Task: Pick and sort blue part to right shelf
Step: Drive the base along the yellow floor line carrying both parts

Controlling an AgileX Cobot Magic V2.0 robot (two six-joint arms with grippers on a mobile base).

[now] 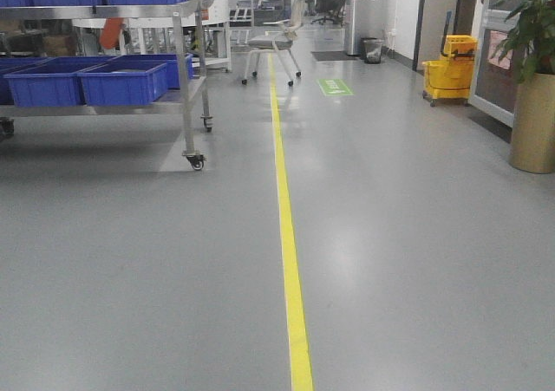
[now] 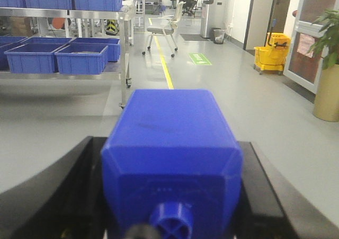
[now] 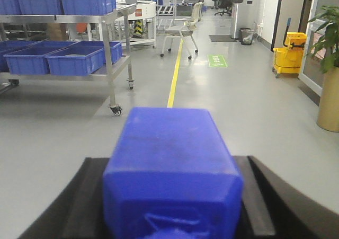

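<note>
Clamping, lower centre of frame: black left gripper on boxy blue plastic part; right gripper on second blue part.

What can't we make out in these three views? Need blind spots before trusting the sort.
- Front view: arms and parts are out of frame.
- Left wrist view: left blue part hides the inner faces of the left fingers; its near end is cut by the bottom edge.
- Right wrist view: same for right blue part and right fingers.
- Front view: bins have walls hiding their contents; green floor sign text is too small.
</note>
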